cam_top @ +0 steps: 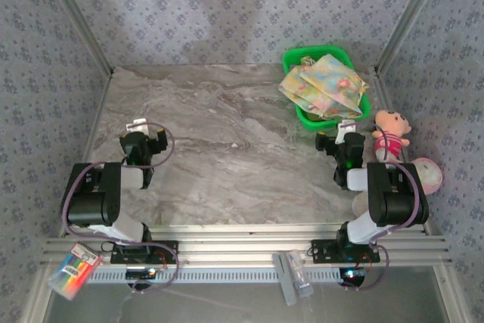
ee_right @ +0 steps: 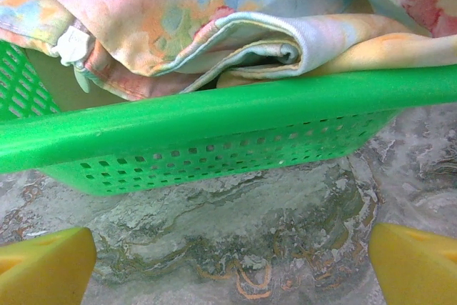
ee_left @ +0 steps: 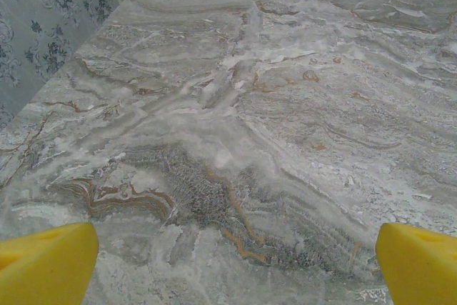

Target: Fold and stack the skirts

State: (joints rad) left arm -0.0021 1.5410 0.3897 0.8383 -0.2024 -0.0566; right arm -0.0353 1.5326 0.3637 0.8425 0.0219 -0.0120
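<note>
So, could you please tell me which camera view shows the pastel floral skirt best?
The top external view: the floral skirt shows at its full spread over the green basket. The right wrist view gives a close-up of its folded edge above the rim; the left wrist faces the marble tabletop.

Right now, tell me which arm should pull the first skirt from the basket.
Right: the right tool, open, faces the green basket holding the floral skirt up close; the left tool hangs over tabletop, away.
</note>
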